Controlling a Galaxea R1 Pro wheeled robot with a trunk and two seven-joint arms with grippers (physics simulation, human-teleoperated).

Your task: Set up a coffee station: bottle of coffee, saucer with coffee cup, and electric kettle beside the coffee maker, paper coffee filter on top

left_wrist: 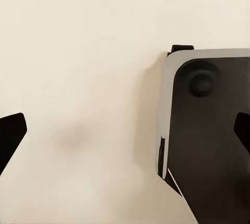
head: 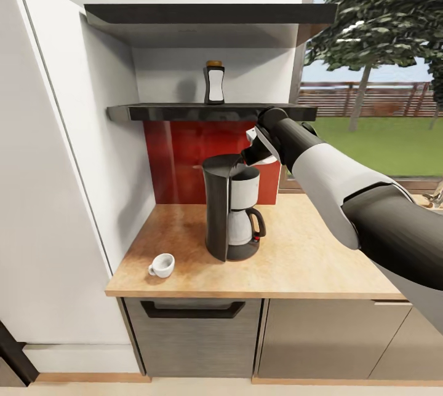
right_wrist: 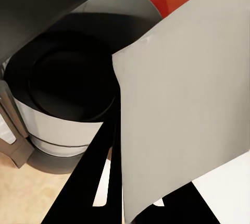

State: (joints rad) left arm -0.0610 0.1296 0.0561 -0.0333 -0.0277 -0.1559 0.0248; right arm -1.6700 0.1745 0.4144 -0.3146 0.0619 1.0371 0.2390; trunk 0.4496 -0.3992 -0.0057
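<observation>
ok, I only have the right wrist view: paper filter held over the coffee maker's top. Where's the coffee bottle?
Observer: The bottle of coffee stands upright on the kitchen shelf, above the coffee maker.
Operator: And the cup?
Observer: The coffee cup sits on the countertop near its front edge, to the left of the coffee maker and apart from it.
Operator: Left gripper?
Observer: The left gripper is open, with nothing between its fingers.

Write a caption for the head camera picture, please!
Right arm holds a paper filter over the coffee maker; coffee cup waits on the countertop.
</observation>
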